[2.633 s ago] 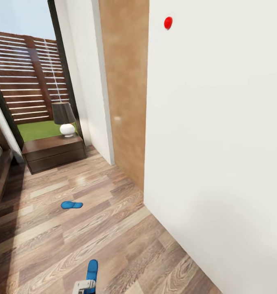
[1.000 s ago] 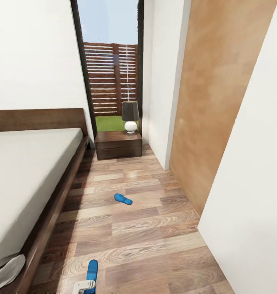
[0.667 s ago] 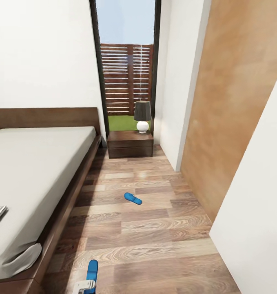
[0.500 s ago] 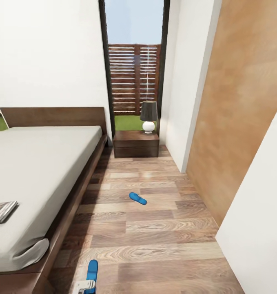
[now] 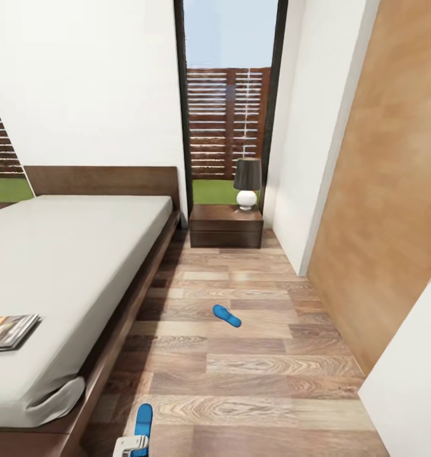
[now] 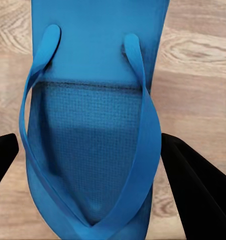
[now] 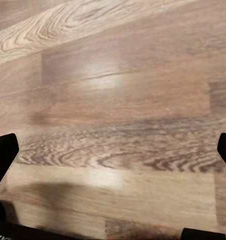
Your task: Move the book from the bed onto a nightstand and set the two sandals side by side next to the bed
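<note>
In the head view the bed [image 5: 69, 254] fills the left side, and the book [image 5: 9, 330] lies on its mattress near the foot end. One blue sandal [image 5: 226, 315] lies on the plank floor between the bed and the wall. The other sandal [image 5: 143, 420] hangs in my left gripper [image 5: 134, 442] at the bottom of that view. The left wrist view has this sandal [image 6: 93, 100] strap side up, with my left gripper [image 6: 95, 160] shut on it. The nightstand [image 5: 226, 226] stands beside the headboard. My right gripper [image 7: 113, 150] is open over bare floor.
A dark-shaded lamp [image 5: 247, 181] stands on the nightstand before a tall window [image 5: 231, 95]. A brown wall panel [image 5: 393, 222] and a white wall [image 5: 412, 381] close off the right. A floor strip [image 5: 253, 368] runs between bed and wall.
The head camera has swung left, so the whole picture slid right: the bed and then the book came into view. The held sandal keeps its place in my left gripper.
</note>
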Tool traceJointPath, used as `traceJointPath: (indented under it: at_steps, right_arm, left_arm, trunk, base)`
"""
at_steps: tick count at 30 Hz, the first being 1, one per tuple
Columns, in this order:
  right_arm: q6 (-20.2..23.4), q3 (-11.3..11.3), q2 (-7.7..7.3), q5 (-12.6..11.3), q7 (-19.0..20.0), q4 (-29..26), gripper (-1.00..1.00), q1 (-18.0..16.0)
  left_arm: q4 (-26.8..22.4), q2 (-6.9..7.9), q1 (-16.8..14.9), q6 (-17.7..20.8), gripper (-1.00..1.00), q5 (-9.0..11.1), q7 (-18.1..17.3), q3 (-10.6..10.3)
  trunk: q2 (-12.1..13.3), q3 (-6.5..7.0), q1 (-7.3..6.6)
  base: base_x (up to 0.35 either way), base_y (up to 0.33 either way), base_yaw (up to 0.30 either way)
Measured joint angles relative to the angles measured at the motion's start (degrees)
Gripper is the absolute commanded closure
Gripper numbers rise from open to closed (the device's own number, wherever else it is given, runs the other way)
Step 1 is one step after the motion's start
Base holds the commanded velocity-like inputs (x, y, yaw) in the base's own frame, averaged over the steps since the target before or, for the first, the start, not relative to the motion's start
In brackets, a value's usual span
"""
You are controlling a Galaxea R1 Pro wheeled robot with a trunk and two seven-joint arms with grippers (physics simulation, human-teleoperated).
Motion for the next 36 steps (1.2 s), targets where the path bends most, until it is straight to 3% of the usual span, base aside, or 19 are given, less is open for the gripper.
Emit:
traceJointPath:
  at_steps: [10,24,36]
  right_arm:
    - [0.0,-0.2,-0.05,0.0,0.0,5.5,-1.0,0.0]
    - [4.3,-0.5,-0.26,0.1,4.6,5.1,-1.0,-0.3]
    - [5.5,-0.5,-0.26,0.1,8.4,5.1,-1.0,-0.3]
  left_arm:
    - [0.0,0.0,0.0,0.0,1.0,-0.1,0.0,0.0]
    - [0.0,0.04,0.9,0.0,1.0,0.0,0.0,0.1]
    - [0.0,0.0,1.0,0.0,1.0,-0.1,0.0,0.1]
  trunk:
    - [0.0,0.0,0.03]
    - [0.0,0.0,0.03]
    - [0.0,0.0,0.02]
  base:
    - [0.133,0.0,0.0]
    - [0.007,0.0,0.0]
    - [0.188,-0.055,0.0]
